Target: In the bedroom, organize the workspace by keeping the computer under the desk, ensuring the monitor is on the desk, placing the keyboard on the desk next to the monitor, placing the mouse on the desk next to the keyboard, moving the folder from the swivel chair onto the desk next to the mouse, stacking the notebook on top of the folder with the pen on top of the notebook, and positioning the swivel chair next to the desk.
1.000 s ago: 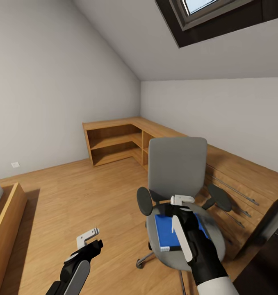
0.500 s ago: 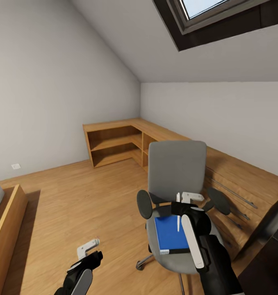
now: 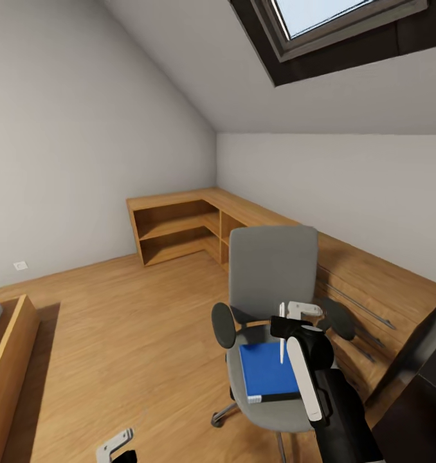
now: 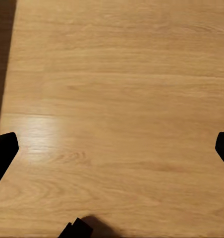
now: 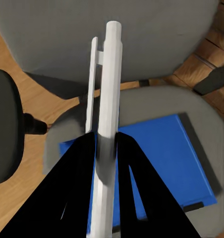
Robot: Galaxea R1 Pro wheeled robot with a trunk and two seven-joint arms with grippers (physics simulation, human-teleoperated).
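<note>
Folder (image 3: 267, 370), bright blue with a white page edge, lies flat on the grey seat of the chair (image 3: 273, 276), right of centre in the lower half of the head frame. A small dark strip sits along its near edge; whether it carries a label cannot be read. In the right wrist frame the folder (image 5: 161, 158) fills the lower middle, with the chair back across the top and a black armrest at the left edge.

Right gripper (image 3: 289, 325) hangs over the back of the seat, above the folder's far edge. Its jaws are clamped on a white pen (image 5: 106, 119), which stands up between the black fingers (image 5: 77, 188) and shows as a thin white stick in the head frame (image 3: 281, 334). The pen's clip points toward the chair back. No writing can be made out on it.

Left gripper (image 3: 114, 445) peeks in at the bottom edge, left of centre, over wood floor (image 4: 117, 99). In its wrist frame the dark fingertips sit at opposite side edges, so the jaws are spread wide with nothing between them.

Low wooden shelves (image 3: 173, 228) run along the far corner, and a skylight (image 3: 327, 16) is at upper right. No brand marks are legible anywhere.
</note>
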